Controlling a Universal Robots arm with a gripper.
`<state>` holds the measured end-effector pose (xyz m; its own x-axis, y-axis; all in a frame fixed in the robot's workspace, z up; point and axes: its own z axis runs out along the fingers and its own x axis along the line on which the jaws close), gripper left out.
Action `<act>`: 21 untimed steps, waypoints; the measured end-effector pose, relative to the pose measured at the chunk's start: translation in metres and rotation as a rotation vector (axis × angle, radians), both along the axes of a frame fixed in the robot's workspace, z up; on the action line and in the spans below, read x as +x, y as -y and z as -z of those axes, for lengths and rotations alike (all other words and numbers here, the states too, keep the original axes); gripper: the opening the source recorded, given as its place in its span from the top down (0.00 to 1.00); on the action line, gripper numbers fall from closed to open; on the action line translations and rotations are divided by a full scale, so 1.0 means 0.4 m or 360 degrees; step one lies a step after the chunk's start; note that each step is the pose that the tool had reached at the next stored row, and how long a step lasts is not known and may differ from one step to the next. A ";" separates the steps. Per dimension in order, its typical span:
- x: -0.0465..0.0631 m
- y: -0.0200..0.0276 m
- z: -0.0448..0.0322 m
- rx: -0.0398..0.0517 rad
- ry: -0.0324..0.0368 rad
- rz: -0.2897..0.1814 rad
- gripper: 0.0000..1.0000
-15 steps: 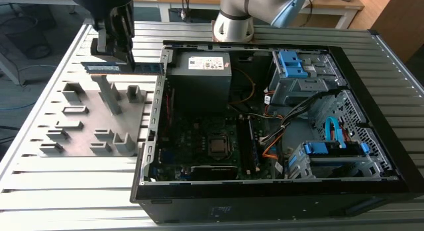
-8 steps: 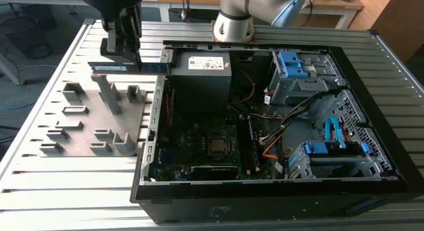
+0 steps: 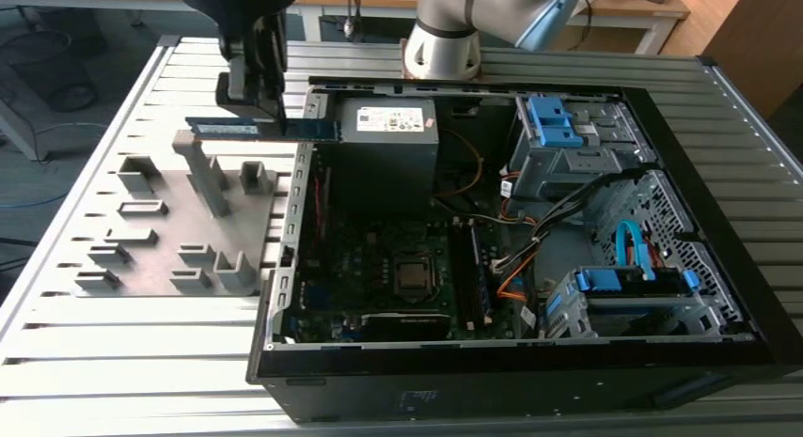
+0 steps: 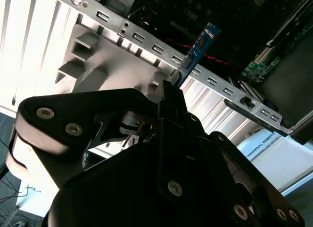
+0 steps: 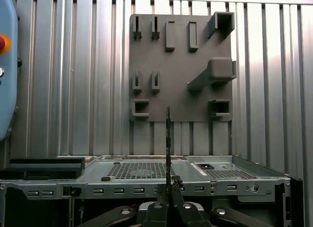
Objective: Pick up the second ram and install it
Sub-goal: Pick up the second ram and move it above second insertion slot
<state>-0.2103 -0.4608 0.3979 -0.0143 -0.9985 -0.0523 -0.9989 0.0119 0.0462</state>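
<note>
The second ram (image 3: 301, 129) is a thin blue-green stick held level and on edge above the gap between the grey fixture plate (image 3: 164, 268) and the open computer case (image 3: 289, 268). My gripper (image 3: 258, 116) is shut on its middle from above. In the second wrist view the ram (image 4: 198, 47) sticks out past the gripper (image 4: 172, 87) towards the case wall. In the first wrist view the ram (image 5: 168, 134) shows edge-on as a dark line rising from the gripper (image 5: 168, 182). The motherboard (image 3: 376, 258) lies inside the case, with long memory slots (image 3: 471, 268) right of the processor socket.
The fixture plate (image 5: 181, 114) carries several upright grey blocks, one a tall post (image 3: 207, 174). Inside the case are a power supply (image 3: 391, 127), blue drive cages (image 3: 552, 127) and loose cables (image 3: 552, 221). The case's metal wall (image 5: 146, 170) lies just below the ram. The ribbed table (image 3: 126, 362) surrounds everything.
</note>
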 end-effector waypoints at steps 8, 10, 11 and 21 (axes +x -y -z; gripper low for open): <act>0.042 0.000 0.000 0.0000 -0.0001 0.0000 0.86; 0.053 0.000 0.000 0.0000 -0.0001 0.0000 0.86; 0.058 0.000 0.000 0.0000 -0.0002 0.0000 0.86; 0.109 0.000 0.000 0.0000 -0.0003 0.0000 0.86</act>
<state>-0.1667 -0.4608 0.3979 -0.0144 -0.9985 -0.0522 -0.9988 0.0119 0.0481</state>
